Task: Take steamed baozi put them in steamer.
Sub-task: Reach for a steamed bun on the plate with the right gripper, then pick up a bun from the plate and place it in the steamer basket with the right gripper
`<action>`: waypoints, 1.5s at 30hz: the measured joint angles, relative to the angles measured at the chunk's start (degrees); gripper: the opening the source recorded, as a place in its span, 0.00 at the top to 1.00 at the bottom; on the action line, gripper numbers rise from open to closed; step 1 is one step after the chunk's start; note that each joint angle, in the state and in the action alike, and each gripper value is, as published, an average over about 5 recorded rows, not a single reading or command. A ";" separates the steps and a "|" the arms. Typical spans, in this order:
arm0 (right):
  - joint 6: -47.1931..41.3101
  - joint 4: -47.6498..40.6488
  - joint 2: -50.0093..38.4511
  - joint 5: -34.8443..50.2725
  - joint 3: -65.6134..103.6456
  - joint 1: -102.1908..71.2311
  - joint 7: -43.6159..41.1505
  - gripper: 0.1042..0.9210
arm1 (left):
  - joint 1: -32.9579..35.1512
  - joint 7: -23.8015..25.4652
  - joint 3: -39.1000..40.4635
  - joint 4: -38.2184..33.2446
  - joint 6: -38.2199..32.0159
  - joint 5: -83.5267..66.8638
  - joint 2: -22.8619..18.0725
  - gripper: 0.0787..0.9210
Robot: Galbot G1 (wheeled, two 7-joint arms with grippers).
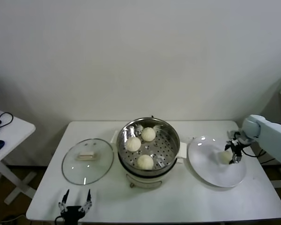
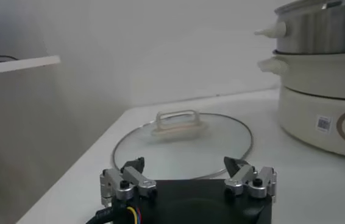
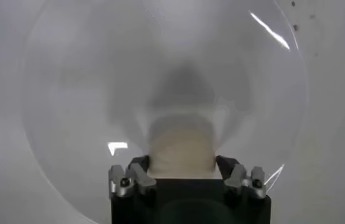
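The steamer (image 1: 171, 136) stands mid-table with three baozi on its perforated floor: one at the back (image 1: 148, 134), one on the left (image 1: 133, 144), one at the front (image 1: 144, 161). A fourth baozi (image 1: 225, 157) sits on the white plate (image 1: 210, 171) at the right. My right gripper (image 1: 234, 152) is down on the plate with its fingers open on both sides of that baozi (image 3: 181, 146), starting to close. My left gripper (image 1: 75, 200) is open and empty at the table's front left edge, in front of the glass lid.
The round glass lid (image 1: 87, 161) lies flat left of the steamer; it also shows in the left wrist view (image 2: 181, 143), with the steamer's side (image 2: 325, 36) beyond it. A second white table (image 1: 9, 133) stands at the far left.
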 measured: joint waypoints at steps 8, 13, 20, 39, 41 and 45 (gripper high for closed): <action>0.30 0.23 -0.01 -0.37 -0.16 0.75 -0.71 0.52 | -0.14 -0.08 -0.17 0.13 0.08 0.01 -0.02 0.12; -0.26 3.45 -1.32 1.73 -4.22 5.29 -1.21 0.57 | -0.17 -0.11 -0.09 0.08 0.13 0.00 0.01 0.12; -1.20 13.69 -2.03 11.04 -18.41 22.20 -2.62 0.57 | -0.15 -0.13 0.35 -0.57 0.43 0.03 0.02 0.12; -9.23 40.52 5.65 33.13 -30.64 51.62 -0.60 0.57 | 0.41 -0.03 1.02 -2.35 0.68 -0.15 0.47 0.12; -10.26 41.73 6.47 32.89 -29.57 50.25 0.47 0.57 | 0.28 0.00 0.97 -2.54 0.79 -0.16 0.35 0.12; -11.70 43.06 8.11 31.12 -27.89 46.48 2.59 0.57 | 0.10 0.05 0.72 -2.81 0.96 -0.24 0.21 0.12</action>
